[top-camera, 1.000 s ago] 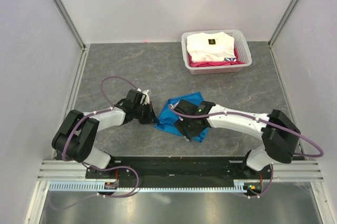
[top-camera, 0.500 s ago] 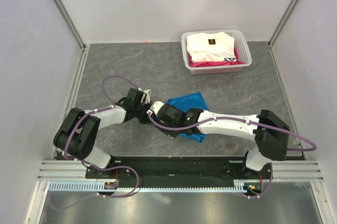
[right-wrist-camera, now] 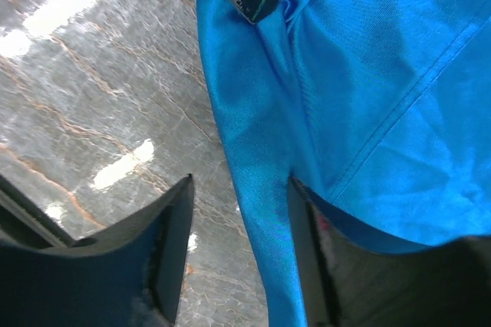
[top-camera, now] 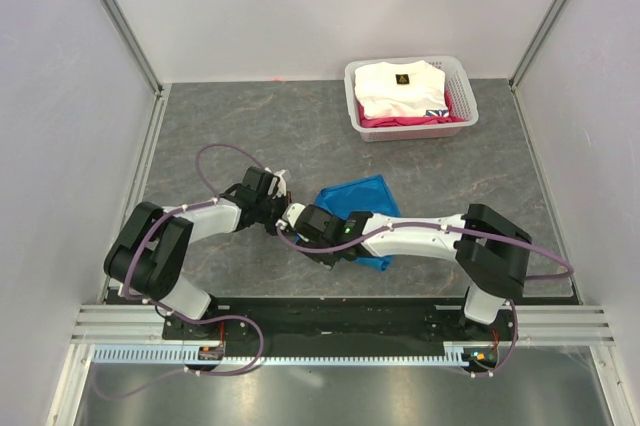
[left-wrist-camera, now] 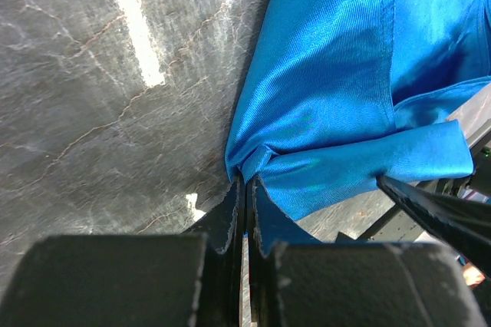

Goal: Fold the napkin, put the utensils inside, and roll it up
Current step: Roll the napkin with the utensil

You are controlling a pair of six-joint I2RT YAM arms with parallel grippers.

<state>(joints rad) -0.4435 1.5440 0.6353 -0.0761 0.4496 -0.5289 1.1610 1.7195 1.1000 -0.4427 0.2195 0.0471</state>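
Observation:
The bright blue napkin lies bunched on the grey table between the two arms. My left gripper is shut on its left corner, which is pinched between the jaws in the left wrist view. My right gripper is open just beside it. In the right wrist view its jaws stand either side of a folded edge of the napkin, with the right finger over the cloth. No utensils show in any view.
A white basket holding folded white and pink clothes stands at the back right. Grey walls and metal rails enclose the table. A black rail runs along the near edge by the arm bases.
My right arm has swept left across the napkin to just beside the left gripper. The napkin's right part is uncovered and lies flatter. The left gripper has barely moved.

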